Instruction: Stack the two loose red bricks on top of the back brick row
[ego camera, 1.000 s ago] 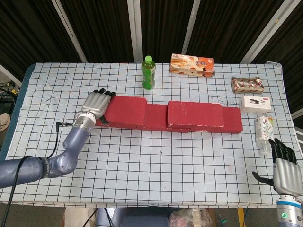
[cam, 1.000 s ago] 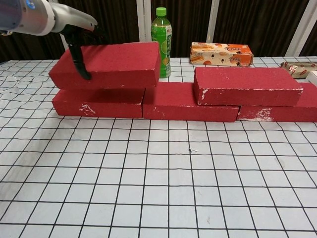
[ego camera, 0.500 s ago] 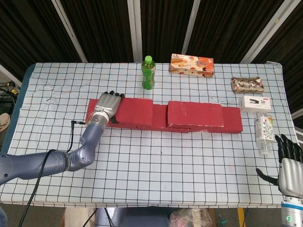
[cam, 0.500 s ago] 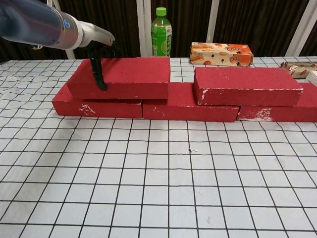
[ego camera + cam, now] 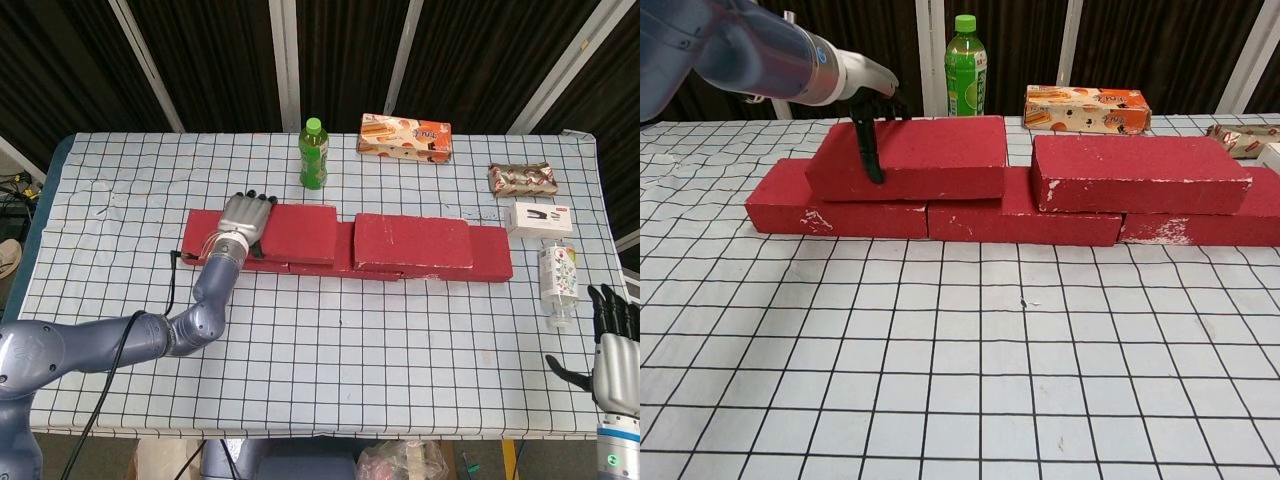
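The left hand (image 5: pixel 243 216) grips the left red brick (image 5: pixel 912 157) at its left end, on the back brick row (image 5: pixel 940 212); it looks stiff, rough and light, perhaps foam, while the right hand (image 5: pixel 614 352) hangs open.

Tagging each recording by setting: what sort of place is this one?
Probably a lab or test workspace, not a home: a table under a grid-printed cloth, dark curtains behind metal poles, and staged props such as red foam-like bricks and a green bottle.
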{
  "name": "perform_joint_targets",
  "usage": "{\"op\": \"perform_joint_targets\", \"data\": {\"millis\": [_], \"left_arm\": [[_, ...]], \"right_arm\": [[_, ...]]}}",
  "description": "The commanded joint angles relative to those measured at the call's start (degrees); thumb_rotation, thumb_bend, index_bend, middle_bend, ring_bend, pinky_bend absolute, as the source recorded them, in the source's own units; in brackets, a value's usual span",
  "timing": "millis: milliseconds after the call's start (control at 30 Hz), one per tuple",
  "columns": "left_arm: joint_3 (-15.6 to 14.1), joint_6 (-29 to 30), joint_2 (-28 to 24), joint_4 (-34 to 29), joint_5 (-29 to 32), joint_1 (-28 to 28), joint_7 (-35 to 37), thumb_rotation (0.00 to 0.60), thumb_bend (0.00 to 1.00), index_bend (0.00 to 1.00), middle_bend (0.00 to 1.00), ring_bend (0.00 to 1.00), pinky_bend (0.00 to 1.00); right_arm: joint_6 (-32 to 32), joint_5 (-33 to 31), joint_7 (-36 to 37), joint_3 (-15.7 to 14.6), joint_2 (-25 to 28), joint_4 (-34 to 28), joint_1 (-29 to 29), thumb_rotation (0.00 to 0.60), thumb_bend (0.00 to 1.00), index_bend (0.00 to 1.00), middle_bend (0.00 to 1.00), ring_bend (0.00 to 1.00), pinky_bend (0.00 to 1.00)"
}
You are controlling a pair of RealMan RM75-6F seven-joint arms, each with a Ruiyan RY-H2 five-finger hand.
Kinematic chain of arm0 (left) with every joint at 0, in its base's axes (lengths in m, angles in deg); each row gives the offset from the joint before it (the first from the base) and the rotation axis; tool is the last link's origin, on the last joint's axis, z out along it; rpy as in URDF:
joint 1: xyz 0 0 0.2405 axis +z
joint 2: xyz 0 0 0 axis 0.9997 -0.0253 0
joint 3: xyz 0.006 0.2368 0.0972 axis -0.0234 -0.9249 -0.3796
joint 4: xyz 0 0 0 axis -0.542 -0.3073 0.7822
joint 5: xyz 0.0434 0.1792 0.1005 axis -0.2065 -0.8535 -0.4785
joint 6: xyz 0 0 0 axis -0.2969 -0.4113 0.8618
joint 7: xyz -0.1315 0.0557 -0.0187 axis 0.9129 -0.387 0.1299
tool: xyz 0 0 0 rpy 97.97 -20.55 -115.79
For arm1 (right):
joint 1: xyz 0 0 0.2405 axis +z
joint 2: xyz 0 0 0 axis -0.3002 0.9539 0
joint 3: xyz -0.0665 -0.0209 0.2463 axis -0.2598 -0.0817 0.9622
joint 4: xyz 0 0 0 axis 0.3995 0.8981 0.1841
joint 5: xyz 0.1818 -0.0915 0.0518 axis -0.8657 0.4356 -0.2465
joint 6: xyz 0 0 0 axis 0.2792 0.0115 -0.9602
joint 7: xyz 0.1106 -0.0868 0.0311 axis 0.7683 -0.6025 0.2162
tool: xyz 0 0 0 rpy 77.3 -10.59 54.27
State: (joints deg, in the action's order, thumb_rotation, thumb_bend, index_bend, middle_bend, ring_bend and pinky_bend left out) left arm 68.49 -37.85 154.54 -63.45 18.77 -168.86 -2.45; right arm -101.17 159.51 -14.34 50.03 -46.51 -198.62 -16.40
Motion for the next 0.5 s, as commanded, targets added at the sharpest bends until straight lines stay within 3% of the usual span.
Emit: {"op": "perform_joint_targets", "data": {"millis": [33, 500], "left_arm": [[0.2, 0.3, 0.4, 0.1, 1.3, -0.9, -1.2, 0.600, 0.01, 0.19, 0.15, 0.10, 0.16], [1.5, 3.8, 1.3, 0.7, 6.0, -2.9, -5.1, 0.600, 0.01, 0.19, 0.15, 0.10, 0.16]], "right_arm": [[0.2, -0.3, 0.0, 0.2, 0.0, 0.1, 0.0, 0.600, 0.15, 0.00, 0.00, 0.00, 0.00], [0.2, -0.8, -0.1, 0.3, 0.2, -0.2, -0.2, 0.600, 0.15, 0.00, 0.00, 0.00, 0.00]]}}
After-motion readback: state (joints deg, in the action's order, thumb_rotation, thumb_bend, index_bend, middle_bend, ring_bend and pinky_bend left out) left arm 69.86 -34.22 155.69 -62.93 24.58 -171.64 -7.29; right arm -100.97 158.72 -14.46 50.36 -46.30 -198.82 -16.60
